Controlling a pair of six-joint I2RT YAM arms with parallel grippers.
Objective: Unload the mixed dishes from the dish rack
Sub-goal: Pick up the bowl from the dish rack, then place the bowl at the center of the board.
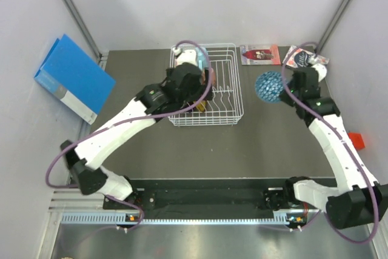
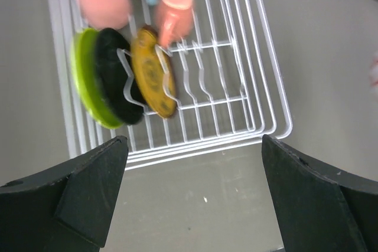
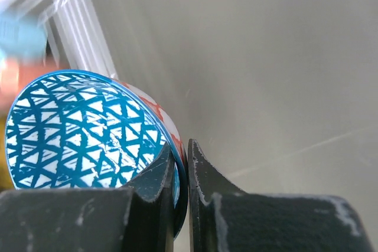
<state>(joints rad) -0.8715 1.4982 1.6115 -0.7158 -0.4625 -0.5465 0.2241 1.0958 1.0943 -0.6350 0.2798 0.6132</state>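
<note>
Two roles — right gripper [image 3: 188, 146] pinching blue patterned bowl [image 3: 82, 128] by rim to carry, left gripper [image 2: 194, 146] spread toward racked plates [image 2: 112, 78].

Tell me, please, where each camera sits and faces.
Top external: above and behind the bases, looking down on both arms, dish rack and blue patterned bowl.
Left wrist: looks down into the rack past the open left gripper.
Right wrist: looks along the right gripper, shut on the bowl.
Top shares rack with left, bowl with right.
</note>
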